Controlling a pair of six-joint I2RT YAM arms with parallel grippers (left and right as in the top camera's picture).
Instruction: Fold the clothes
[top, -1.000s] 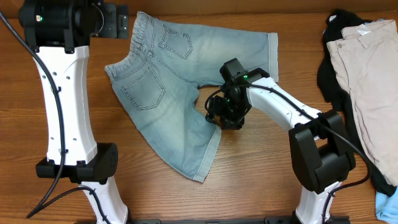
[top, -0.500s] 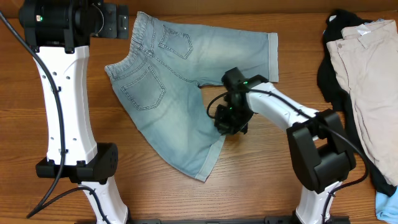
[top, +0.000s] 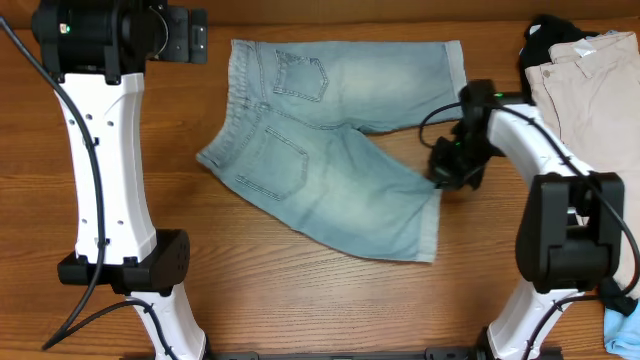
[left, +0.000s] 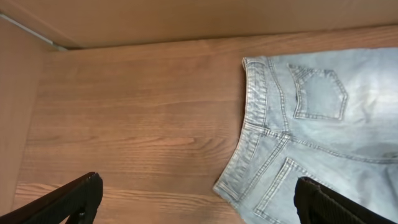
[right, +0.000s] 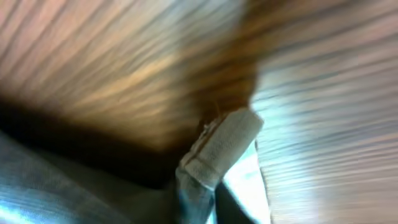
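Wood-grain table (top: 290, 300) | denim shorts (top: 330, 195) spread on it | left jaws spread | right jaws pinching leg hem

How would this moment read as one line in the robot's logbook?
task: fold | faded light-blue denim shorts: flat, pockets up, unfolded | right hand: seems shut on leg hem | left hand: open, above wooden table

Seen from overhead, the black right gripper (top: 452, 170) covers its own jaws, so whether they pinch the faded light-blue denim shorts (top: 330, 170) cannot be told. The right wrist view is smeared with blur; only a cuffed hem reads there. The left wrist view cuts the shorts off at its right and bottom edges. The beige trousers (top: 585, 110) and the black garment (top: 520, 110) run off the overhead's right edge.
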